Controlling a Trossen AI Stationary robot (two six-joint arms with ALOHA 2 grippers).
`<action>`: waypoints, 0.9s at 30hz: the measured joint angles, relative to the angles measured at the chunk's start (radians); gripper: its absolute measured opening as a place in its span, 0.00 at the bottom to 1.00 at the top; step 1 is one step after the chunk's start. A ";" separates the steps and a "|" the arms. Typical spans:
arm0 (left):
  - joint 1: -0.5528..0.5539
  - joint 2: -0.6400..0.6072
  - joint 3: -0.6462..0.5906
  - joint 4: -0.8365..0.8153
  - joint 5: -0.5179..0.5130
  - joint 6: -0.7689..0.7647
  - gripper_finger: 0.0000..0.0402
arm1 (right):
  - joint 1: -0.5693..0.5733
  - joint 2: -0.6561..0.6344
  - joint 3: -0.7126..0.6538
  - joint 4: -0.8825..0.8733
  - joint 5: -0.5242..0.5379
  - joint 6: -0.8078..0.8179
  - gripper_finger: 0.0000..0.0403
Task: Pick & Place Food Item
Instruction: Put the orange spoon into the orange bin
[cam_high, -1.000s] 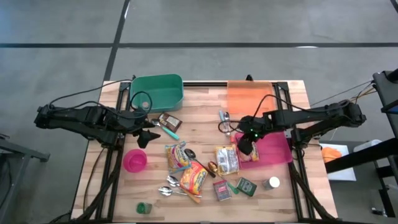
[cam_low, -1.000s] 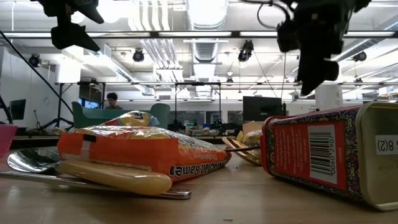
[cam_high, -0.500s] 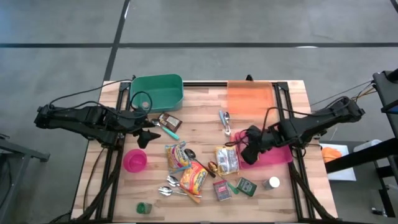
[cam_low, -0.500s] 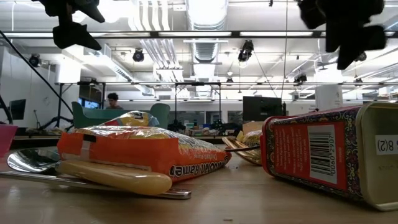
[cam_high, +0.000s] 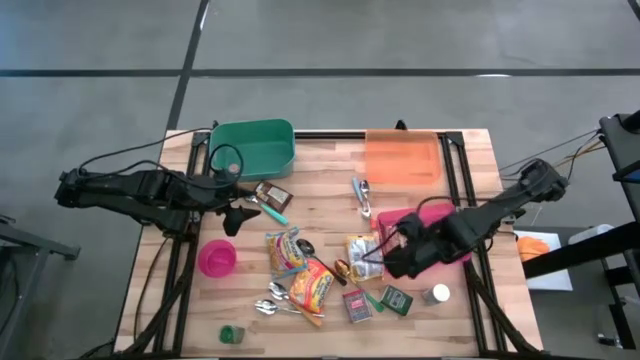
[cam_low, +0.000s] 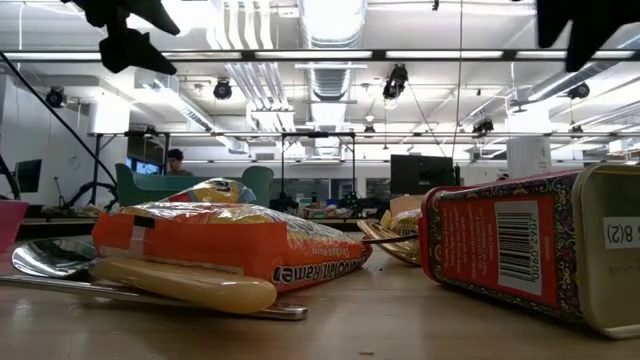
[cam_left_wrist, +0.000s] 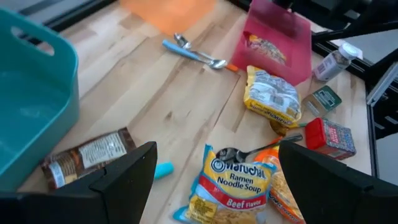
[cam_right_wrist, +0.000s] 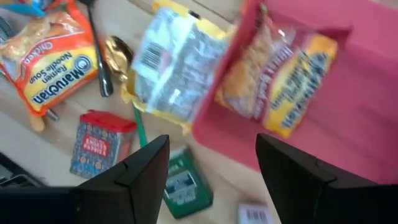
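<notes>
The right gripper (cam_high: 392, 266) has swung from above the pink tray (cam_high: 447, 243) toward its near edge, fingers apart, empty. Left gripper (cam_high: 236, 217) unmoved, fingers wide. A ramen packet (cam_right_wrist: 283, 81) lies in the tray, blurred.

Worktop (cam_high: 320, 165) rear: a bin (cam_high: 252, 148) is set at the left, a tray (cam_high: 402, 158) at the right.
Right side: a noodle packet (cam_right_wrist: 283, 84) is held in a second tray (cam_high: 452, 238).
Middle: ramen packets (cam_high: 300, 268) are clustered, with tins (cam_high: 375, 302) in front.
Front left: a bowl (cam_high: 217, 258) is placed.
</notes>
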 joint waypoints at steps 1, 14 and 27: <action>0.000 0.000 0.000 0.007 0.000 0.013 0.84 | -0.005 0.030 0.012 -0.002 0.011 -0.016 0.58; 0.000 0.000 0.000 0.009 0.072 -0.050 0.84 | -0.361 0.271 0.150 0.018 0.020 -0.369 0.58; -0.001 0.000 0.000 -0.028 0.072 -0.053 0.84 | -0.729 0.289 0.083 0.321 -0.101 -0.642 0.58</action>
